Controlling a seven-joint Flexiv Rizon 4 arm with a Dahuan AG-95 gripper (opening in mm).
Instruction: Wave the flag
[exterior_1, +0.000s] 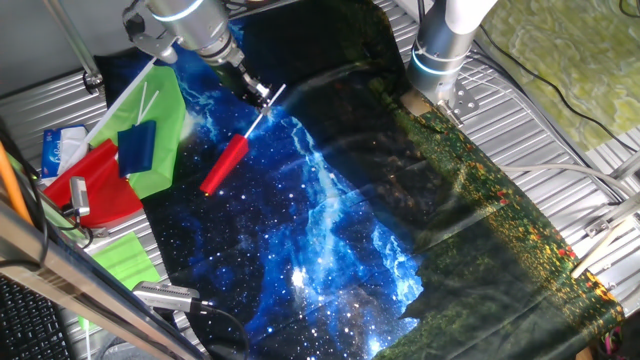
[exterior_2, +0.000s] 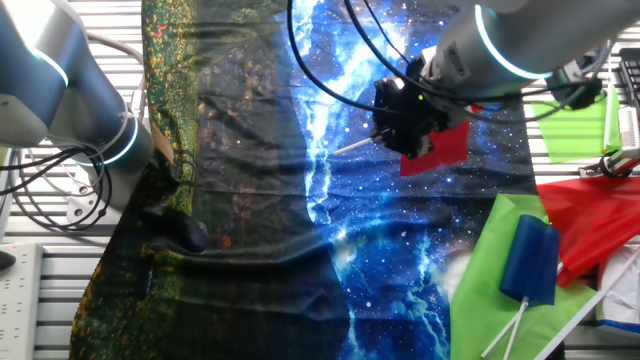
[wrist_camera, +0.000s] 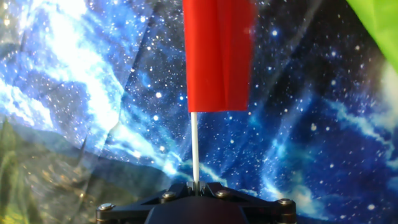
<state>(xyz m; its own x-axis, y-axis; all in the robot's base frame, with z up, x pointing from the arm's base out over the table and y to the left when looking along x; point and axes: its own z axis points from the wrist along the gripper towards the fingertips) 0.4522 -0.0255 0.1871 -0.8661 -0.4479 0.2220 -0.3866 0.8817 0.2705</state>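
Observation:
The small red flag (exterior_1: 224, 164) on its thin white stick (exterior_1: 262, 112) hangs in the air above the starry blue cloth (exterior_1: 300, 230). My gripper (exterior_1: 256, 92) is shut on the stick's bare end, and the red cloth points down and to the left. In the other fixed view the gripper (exterior_2: 392, 132) holds the stick, with the flag (exterior_2: 440, 148) to its right. In the hand view the stick (wrist_camera: 194, 146) rises from between my closed jaws (wrist_camera: 196, 185) to the red cloth (wrist_camera: 217, 56) at the top.
A lime-green flag (exterior_1: 160, 110) with a blue flag (exterior_1: 136, 146) on it lies left of the cloth, beside a larger red flag (exterior_1: 100, 185). Another green flag (exterior_1: 125, 258) lies nearer the front. A second arm's base (exterior_1: 440, 55) stands at the back right.

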